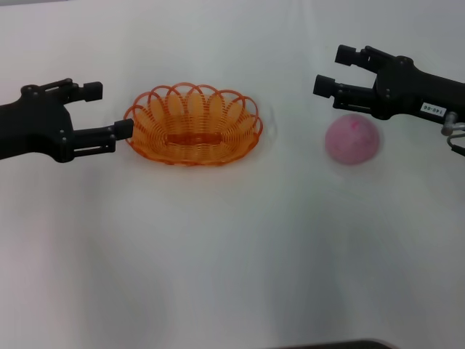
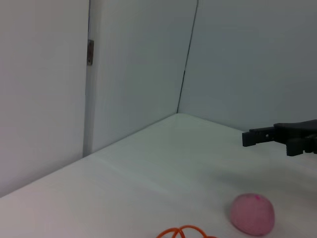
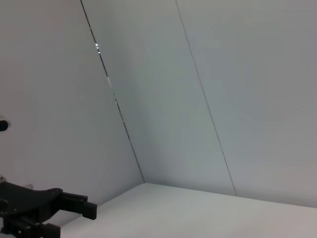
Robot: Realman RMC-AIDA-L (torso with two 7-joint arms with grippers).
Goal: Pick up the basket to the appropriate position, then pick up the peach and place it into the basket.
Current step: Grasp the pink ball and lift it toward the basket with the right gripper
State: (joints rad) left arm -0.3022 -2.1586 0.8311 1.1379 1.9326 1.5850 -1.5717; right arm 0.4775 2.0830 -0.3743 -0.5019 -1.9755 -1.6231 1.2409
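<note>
The orange wire basket (image 1: 192, 125) stands upright on the white table, left of centre. The pink peach (image 1: 352, 139) lies on the table to its right. My left gripper (image 1: 107, 110) is open and empty, level with the basket's left side, and its nearer fingertip (image 1: 123, 130) is right at the rim. My right gripper (image 1: 334, 69) is open and empty, just behind and above the peach, apart from it. The left wrist view shows the peach (image 2: 252, 214), a bit of basket rim (image 2: 185, 231) and a finger of the right gripper (image 2: 258, 136).
The white table (image 1: 232, 254) is bordered by plain pale walls (image 2: 138, 74) at the back. The right wrist view shows those walls and the left arm's fingers (image 3: 74, 204) farther off.
</note>
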